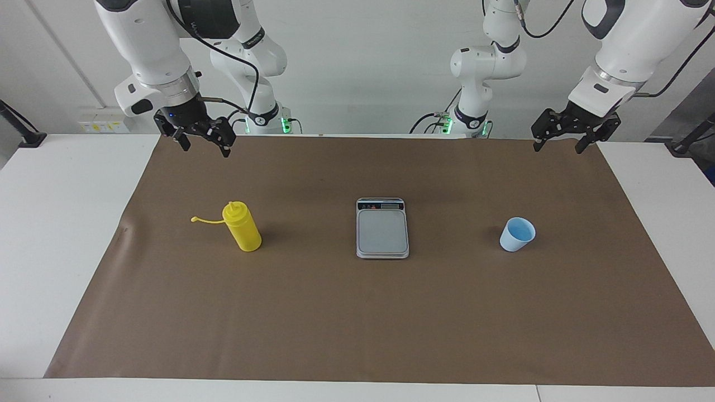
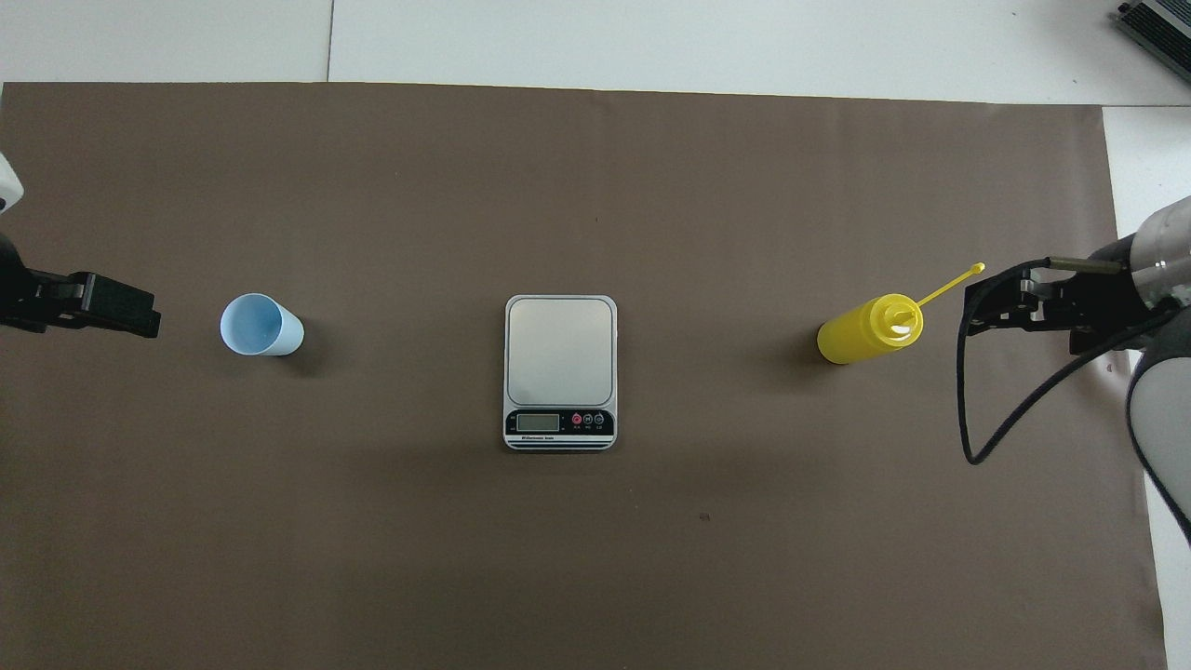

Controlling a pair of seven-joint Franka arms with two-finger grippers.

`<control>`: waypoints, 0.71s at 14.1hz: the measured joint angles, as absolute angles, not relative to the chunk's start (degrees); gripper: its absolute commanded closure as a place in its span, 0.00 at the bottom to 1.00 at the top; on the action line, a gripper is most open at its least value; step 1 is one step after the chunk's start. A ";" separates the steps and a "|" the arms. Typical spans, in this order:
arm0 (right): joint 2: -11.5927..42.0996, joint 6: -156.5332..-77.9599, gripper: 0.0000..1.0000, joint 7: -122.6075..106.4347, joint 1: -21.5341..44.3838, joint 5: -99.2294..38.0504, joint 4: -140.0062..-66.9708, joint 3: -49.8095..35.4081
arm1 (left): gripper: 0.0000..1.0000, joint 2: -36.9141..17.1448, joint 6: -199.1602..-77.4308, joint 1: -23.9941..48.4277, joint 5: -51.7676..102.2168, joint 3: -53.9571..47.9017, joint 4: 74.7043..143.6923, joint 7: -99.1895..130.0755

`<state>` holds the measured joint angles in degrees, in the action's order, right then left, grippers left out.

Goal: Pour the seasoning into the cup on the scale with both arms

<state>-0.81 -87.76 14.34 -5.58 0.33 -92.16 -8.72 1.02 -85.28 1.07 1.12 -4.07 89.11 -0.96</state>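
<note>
Seasoning (image 1: 242, 226), yellow bottle, stands upright on your brown mat (image 1: 357, 335) toward the right arm's end; scale (image 1: 382, 228) mid-mat, cup (image 1: 517, 234) toward the left arm's end, all well apart. Both your views show the scale's display and buttons; its lettering is unreadable. Left gripper (image 1: 560, 145) and right gripper (image 1: 204, 146) hang open, holding nothing.

We see a white counter (image 1: 67, 234) with a brown paper sheet (image 1: 380, 312) spread over most of it. Three things stand on the sheet, well apart in a row — a yellow bottle (image 1: 243, 229) toward the right arm's end, a grey scale (image 1: 382, 230) in the middle, and a light blue cup (image 1: 516, 234) toward the left arm's end, seemingly empty.
</note>
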 measured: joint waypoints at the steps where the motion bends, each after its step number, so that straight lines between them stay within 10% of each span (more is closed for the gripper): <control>1: -0.84 -87.76 0.00 14.34 -5.58 0.33 -92.26 -8.73 | 0.00 1.02 -85.28 1.07 1.12 -4.07 89.11 -0.96; 10: -0.97 -90.35 0.00 13.53 -4.81 -0.28 -92.83 -8.87 | 0.00 1.02 -85.64 1.08 1.16 -4.19 89.10 -0.98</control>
<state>-0.97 -90.35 13.53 -4.81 -0.28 -92.83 -8.87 1.02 -85.64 1.08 1.16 -4.19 89.10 -0.98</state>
